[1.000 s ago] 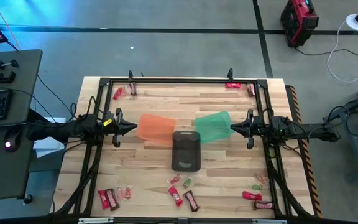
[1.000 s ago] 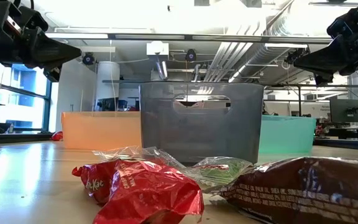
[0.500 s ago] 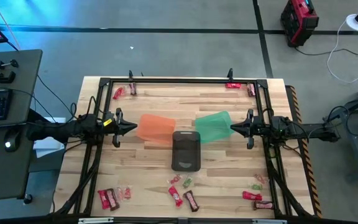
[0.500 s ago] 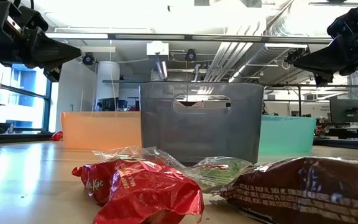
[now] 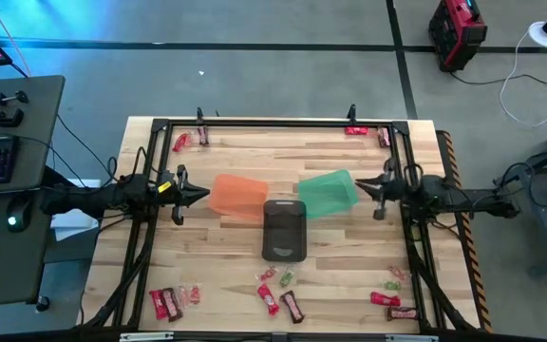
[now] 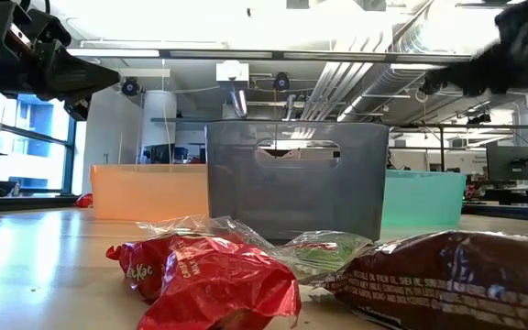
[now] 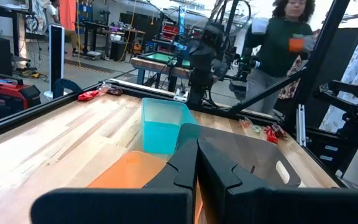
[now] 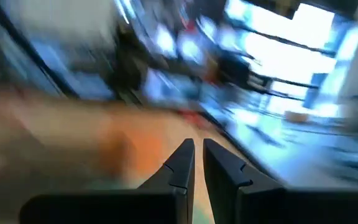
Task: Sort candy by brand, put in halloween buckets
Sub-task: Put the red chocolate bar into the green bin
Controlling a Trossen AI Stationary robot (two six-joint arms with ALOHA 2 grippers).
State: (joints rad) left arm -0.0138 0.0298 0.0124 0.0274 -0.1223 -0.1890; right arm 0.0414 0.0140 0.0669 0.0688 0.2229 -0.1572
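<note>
The wooden table [image 5: 226, 252] carries a black frame [image 5: 273, 123] round its edge. At its middle stand three buckets: the orange bucket [image 5: 235, 196] on the left, the green bucket [image 5: 328, 193] on the right, and the dark grey bucket [image 5: 284, 229] between and in front of them. The green and dark grey ones look empty. Candy lies scattered outside the buckets: red and brown pieces near the front edge [image 5: 275, 290], at the front left [image 5: 167, 302], front right [image 5: 392, 302], and both back corners [image 5: 186, 140]. One red wrapper [image 6: 204, 275] reads "KitKat"; the brown bar's [image 6: 447, 275] print is illegible. The left gripper [image 5: 198, 195] hangs clenched and empty beside the orange bucket. The right gripper [image 5: 361, 187], fingers nearly together and empty, is at the green bucket's edge. A person [image 7: 284, 56] stands beyond the table.
</note>
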